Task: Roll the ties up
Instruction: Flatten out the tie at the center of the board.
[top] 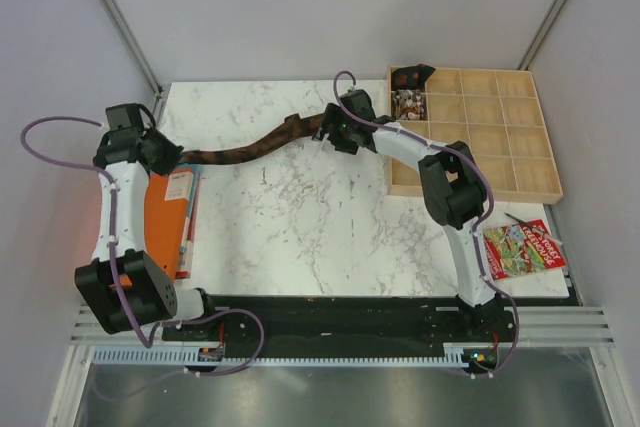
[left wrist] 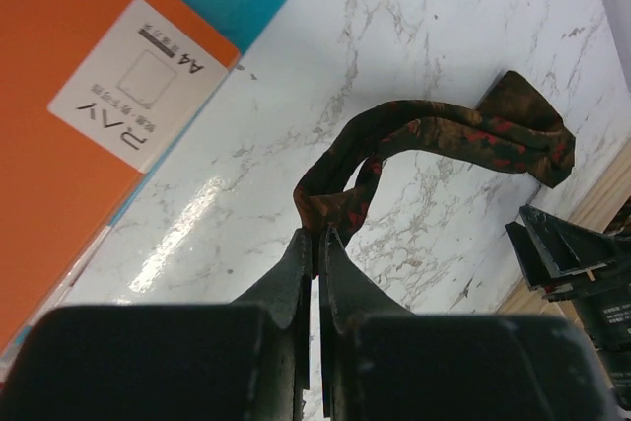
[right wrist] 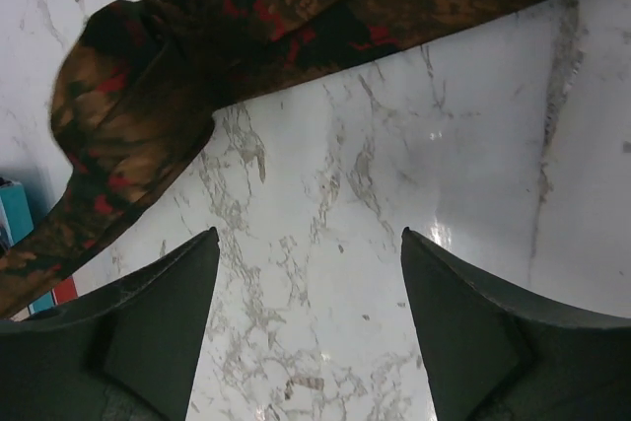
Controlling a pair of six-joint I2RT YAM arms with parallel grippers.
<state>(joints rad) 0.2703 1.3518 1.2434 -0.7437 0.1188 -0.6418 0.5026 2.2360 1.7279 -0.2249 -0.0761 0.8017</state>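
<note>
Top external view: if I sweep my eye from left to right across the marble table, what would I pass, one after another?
Orange flat folder → dark brown patterned fabric necktie → black right gripper → pale wooden compartment tray.

- White marble-patterned table [top: 300, 237] is standing between plain pale walls [top: 330, 7].
- Metal frame posts [top: 116, 17] are running up both back corners.
- Soft light is glinting off the tabletop.
</note>
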